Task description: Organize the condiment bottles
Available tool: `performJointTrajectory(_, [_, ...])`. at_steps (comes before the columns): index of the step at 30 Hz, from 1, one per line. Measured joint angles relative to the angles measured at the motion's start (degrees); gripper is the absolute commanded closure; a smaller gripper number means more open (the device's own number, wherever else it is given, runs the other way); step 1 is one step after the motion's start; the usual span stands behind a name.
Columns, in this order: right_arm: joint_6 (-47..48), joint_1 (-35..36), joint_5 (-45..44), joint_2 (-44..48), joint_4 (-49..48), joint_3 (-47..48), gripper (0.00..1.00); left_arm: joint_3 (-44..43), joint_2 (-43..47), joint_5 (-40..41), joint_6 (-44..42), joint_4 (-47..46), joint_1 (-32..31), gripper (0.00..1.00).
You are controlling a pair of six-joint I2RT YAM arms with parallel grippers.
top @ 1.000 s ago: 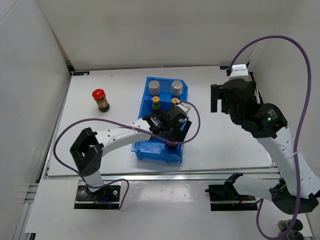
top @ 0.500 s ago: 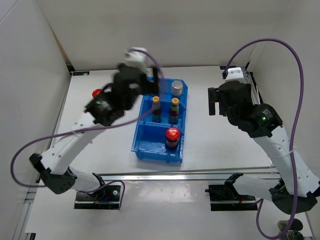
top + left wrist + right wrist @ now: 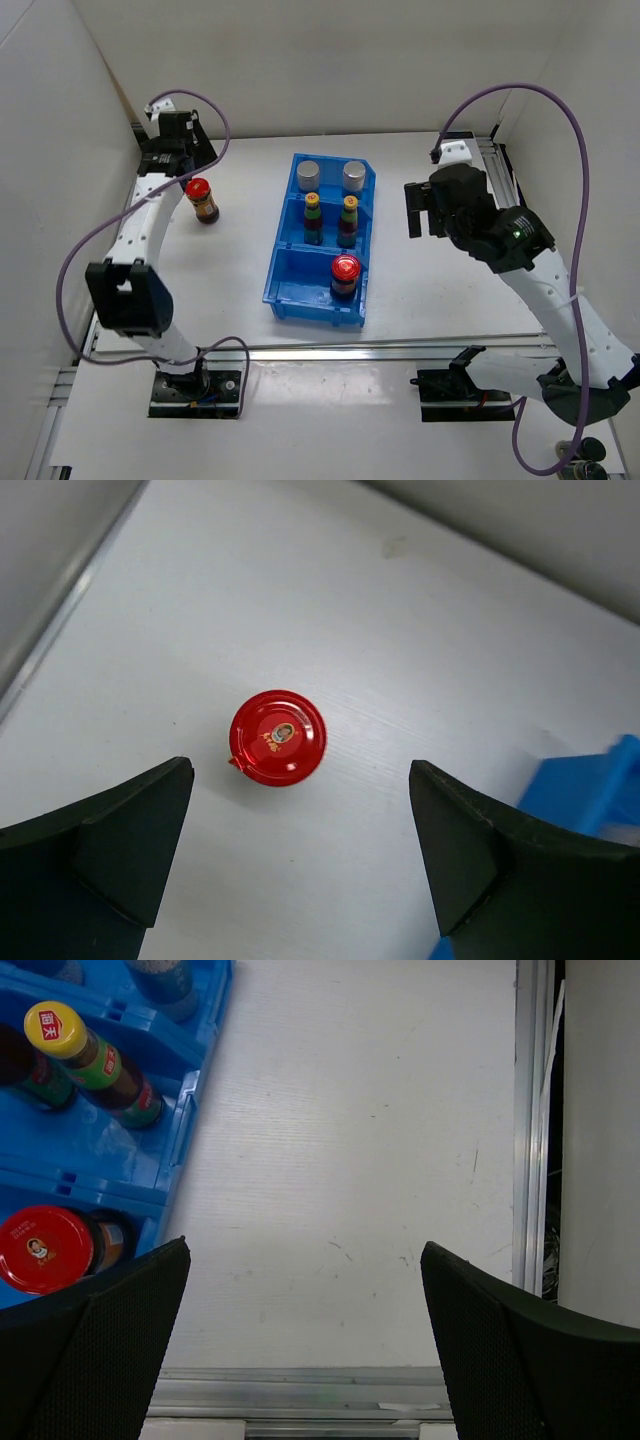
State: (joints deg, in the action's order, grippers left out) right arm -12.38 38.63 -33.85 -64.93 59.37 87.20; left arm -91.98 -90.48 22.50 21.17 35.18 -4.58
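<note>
red-capped dark bottle (image 3: 203, 199), blue bin (image 3: 290, 285), white table (image 3: 450, 280)

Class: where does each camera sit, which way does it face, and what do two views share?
Top external: overhead behind the bases, facing down; both arms and the blue plastic bin show.
Left wrist: faces down between the left black fingers at a lone red-capped bottle.
Right wrist: faces down between the right black fingers at the bin's right edge.
Top and left wrist share that lone bottle.

Matte white tabletop (image 3: 440, 290) under left claw (image 3: 300, 763) and right claw (image 3: 305, 1243); plain white panel walls (image 3: 300, 60) beyond both; silver aluminium rail (image 3: 530, 1160) right of right claw.
</note>
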Motion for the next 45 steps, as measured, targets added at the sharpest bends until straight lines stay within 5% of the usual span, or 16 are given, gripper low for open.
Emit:
performJointTrajectory(7, [1.66,0.00,1.03,-0.85,-0.61,-0.22,0.01,1.60,-11.61,-2.75,0.83,-1.42,3.80,0.00])
performJointTrajectory(28, [3.72,-1.44,1.33,-2.69,-0.85,-2.34,0.01,5.07,-18.95,-10.34,0.22,-4.04,6.34,0.00])
performJointTrajectory(35, [3.80,-1.55,2.03,-3.72,-0.90,-2.23,0.01,6.67,-18.95,-11.28,-0.13,-4.44,6.40,0.19])
performJointTrajectory(40, [3.82,-1.55,2.43,-4.61,-0.90,-2.23,0.01,5.97,-19.58,-11.39,-0.83,-4.79,6.54,0.20])
performJointTrajectory(45, [3.91,-1.55,2.54,-4.76,-0.90,-2.23,0.01,4.35,-21.18,-11.43,-1.29,-5.92,7.04,0.42])
